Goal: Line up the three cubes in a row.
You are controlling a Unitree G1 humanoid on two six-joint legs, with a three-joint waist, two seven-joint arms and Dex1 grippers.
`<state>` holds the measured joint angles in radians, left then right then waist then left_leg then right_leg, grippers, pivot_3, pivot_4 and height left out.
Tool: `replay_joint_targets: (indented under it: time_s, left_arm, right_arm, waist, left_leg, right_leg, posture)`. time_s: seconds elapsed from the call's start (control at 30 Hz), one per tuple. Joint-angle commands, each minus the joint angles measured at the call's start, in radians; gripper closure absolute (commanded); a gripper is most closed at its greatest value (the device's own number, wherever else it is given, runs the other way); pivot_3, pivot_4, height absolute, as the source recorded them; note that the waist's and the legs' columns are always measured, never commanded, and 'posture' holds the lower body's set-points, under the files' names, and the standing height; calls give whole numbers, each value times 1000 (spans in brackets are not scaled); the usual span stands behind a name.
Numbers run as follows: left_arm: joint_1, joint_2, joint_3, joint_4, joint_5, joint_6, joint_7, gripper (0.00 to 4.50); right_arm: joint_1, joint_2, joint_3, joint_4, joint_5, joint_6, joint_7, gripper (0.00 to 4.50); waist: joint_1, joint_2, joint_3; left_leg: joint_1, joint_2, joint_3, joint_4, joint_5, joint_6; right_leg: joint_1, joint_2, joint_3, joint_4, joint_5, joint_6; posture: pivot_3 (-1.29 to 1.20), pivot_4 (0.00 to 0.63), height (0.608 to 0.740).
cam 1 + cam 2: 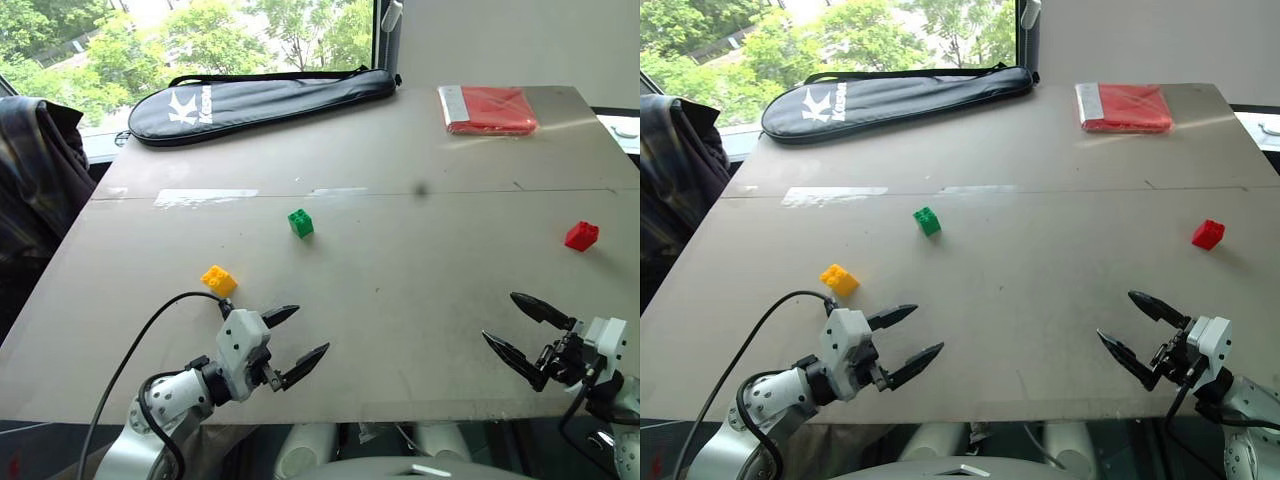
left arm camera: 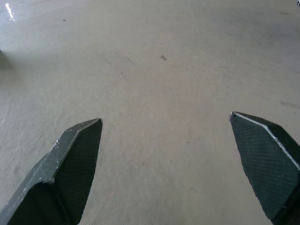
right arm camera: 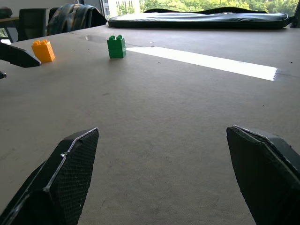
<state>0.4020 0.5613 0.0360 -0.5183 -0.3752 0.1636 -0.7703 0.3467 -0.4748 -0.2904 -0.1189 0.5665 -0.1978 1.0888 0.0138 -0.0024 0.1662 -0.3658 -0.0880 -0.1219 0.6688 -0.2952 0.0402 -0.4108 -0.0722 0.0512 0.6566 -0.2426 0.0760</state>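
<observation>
Three toy bricks are scattered across the brown tabletop [image 1: 420, 270], none yet lined up: the yellow brick [image 1: 219, 281] lies at lower left of the left eye view, the green brick [image 1: 300, 223] stands near the centre, and the red brick [image 1: 581, 236] sits well apart at the right edge. The left gripper [image 1: 297, 341] is held just below and right of the yellow brick with its fingers spread wide and nothing between them; the right gripper [image 1: 527, 332] is likewise spread and empty at lower right, below the red brick. The likeliest failure is judged to be a nudge: a small, light brick could be pushed or tipped by one fingertip if the descent is off-centre. The red brick could also be knocked off the nearby right edge by a clumsy approach. Uneven spacing could result if each brick is placed without reference to the green one.
</observation>
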Motion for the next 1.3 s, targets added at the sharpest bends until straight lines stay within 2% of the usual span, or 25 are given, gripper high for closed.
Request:
replay_joint_targets:
  time_s: [0.03,0.8,0.93,1.1,1.3]
  left_arm:
    - [-7,14,12,-15,1,-15,-10,66]
    - [-50,24,3,1,-12,-2,-41,66]
    - [-96,47,0,3,-23,13,-68,66]
    - [-229,89,-23,29,-50,49,-139,66]
    - [-449,110,-83,38,-102,144,-217,66]
  right_arm:
    - [0,-8,-17,8,-16,-21,-11,0]
    - [-35,2,-25,43,-59,-62,-73,0]
    - [-85,47,-84,14,-44,16,-285,0]
    - [-220,36,-175,14,-140,190,-639,0]
    - [-378,21,-188,88,-205,339,-842,0]
  waist:
    - [0,0,0]
    - [-1,0,0]
    - [0,0,0]
    - [0,1,0]
    - [-2,1,0]
  left_leg:
    - [0,0,0,0,0,0]
    - [0,0,0,0,0,0]
    - [0,0,-1,0,0,0]
    - [0,0,0,0,1,-2]
    - [0,0,-2,0,5,-7]
  right_leg:
    - [0,0,0,0,0,0]
    - [0,0,0,0,0,0]
    - [0,0,-1,0,0,0]
    - [0,0,-1,1,1,-1]
    - [-1,2,-3,2,2,-3]
  posture:
    - [0,150,712]
    - [0,150,712]
    - [0,150,712]
    - [0,150,712]
    - [0,150,712]
